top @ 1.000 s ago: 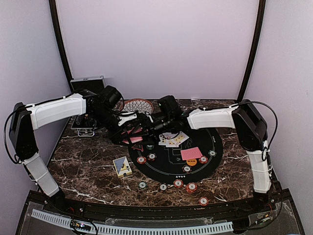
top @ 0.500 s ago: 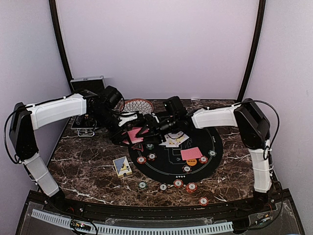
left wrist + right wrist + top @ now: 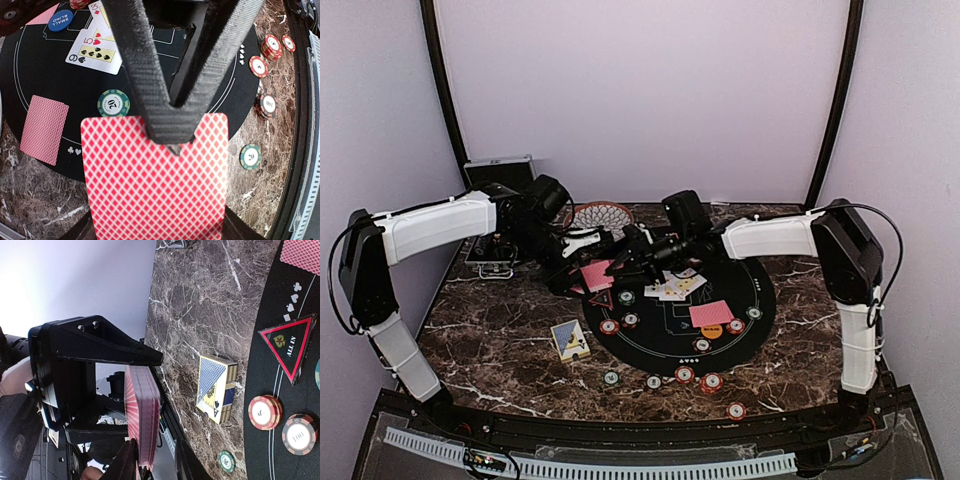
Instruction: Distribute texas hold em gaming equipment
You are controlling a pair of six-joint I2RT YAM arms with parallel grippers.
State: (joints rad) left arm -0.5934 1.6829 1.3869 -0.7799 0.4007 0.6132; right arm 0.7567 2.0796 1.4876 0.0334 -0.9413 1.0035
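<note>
Seen from above, the left end effector [image 3: 582,272] holds a deck of red-backed cards [image 3: 597,275] above the far-left edge of the black mat [image 3: 760,300]. The right end effector [image 3: 625,262] meets it there. Already laid out are face-up cards [image 3: 670,288], a face-down card [image 3: 710,314], an orange button [image 3: 709,333] and a triangle marker [image 3: 601,300]. Chips [image 3: 685,374] lie along the mat's near rim and on the worktop [image 3: 490,330].

The left wrist view shows that end effector spread around the deck, with a blue button [image 3: 63,20] lying beside the face-up cards.

In the right wrist view the deck is edge-on. The right fingers [image 3: 127,462] stand narrowly spread on either side of its end, with a gap on one side, so no card appears pinched yet.

The deal looks partway done, since the deck is thick and many cards remain.
</note>
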